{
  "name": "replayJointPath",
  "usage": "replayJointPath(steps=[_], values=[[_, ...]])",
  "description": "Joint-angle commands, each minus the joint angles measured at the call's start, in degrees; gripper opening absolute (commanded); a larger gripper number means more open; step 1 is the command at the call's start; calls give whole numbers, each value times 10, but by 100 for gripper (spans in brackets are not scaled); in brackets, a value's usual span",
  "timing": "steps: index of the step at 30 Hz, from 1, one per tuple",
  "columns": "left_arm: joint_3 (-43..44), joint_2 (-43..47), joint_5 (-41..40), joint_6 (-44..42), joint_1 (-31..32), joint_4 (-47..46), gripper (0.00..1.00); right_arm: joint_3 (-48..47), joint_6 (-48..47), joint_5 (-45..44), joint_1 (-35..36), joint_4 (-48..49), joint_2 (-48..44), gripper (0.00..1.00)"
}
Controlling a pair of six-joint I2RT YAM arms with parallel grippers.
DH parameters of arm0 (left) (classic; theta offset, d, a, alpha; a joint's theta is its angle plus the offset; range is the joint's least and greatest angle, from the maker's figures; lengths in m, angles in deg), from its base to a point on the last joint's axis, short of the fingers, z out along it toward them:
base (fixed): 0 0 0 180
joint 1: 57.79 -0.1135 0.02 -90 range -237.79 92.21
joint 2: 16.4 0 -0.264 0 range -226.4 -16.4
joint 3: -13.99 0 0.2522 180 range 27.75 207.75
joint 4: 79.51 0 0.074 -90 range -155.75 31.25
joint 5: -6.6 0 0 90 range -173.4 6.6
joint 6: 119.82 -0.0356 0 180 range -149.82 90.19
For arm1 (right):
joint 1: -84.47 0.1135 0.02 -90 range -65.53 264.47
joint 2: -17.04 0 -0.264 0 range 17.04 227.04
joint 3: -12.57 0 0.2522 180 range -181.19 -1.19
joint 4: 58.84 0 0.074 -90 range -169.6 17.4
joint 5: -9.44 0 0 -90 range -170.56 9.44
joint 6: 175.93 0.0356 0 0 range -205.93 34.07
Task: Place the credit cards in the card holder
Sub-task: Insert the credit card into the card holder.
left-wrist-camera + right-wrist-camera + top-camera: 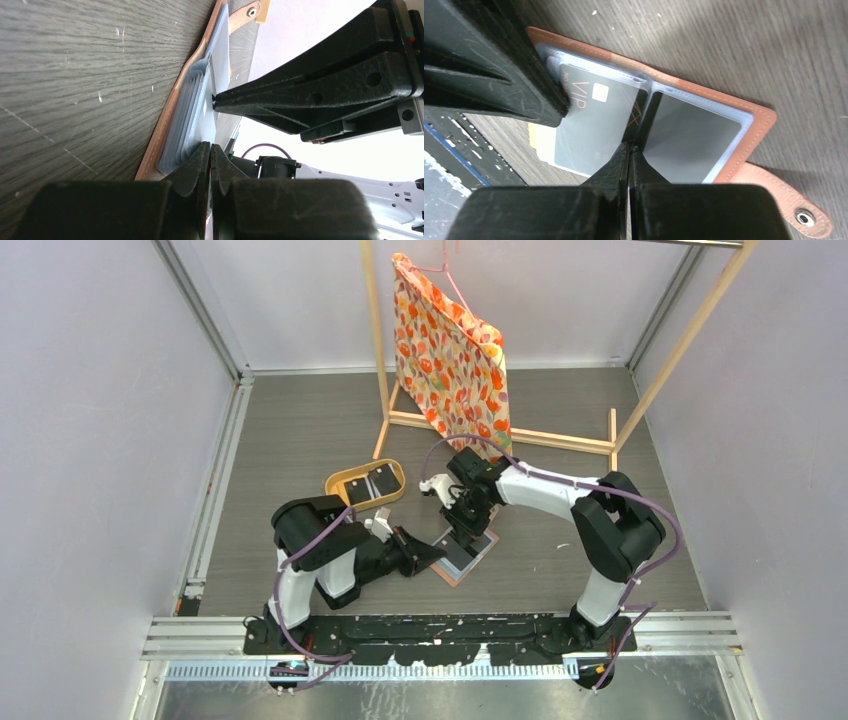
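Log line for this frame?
phase: card insertion | left end effector: shut, tip at VIP card | right end effector: shut, at card holder fold

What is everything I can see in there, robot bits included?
card holder: one, salmon-brown with grey-blue sleeves, open on the table between the arms
cards: two dark ones in the holder's sleeves, one marked VIP, one plain; more dark ones in the tray, number unclear
tray: one, oval, yellow-rimmed, left of the holder, farther back
bag: one, orange flower print, hanging on the rack
rack: one, pale wood, back of the table
table: one, grey wood grain
arms: two, black and white; left arm, right arm, both reaching to the holder
fingers: two black pairs, both closed; left fingers at the holder's edge, right fingers over its middle fold
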Motion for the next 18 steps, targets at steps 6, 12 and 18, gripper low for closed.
replayJointPath(steps=[6,12,18], values=[[-22,-19,-8,-37,-8,96,7,-13,-18,-2,-20,-20,-7,5],[-20,21,8,-71,-14,94,10,-37,-140,153,-21,-118,-92,9],[5,174,33,-148,-19,249,21,6,-158,141,-112,-107,-215,36]])
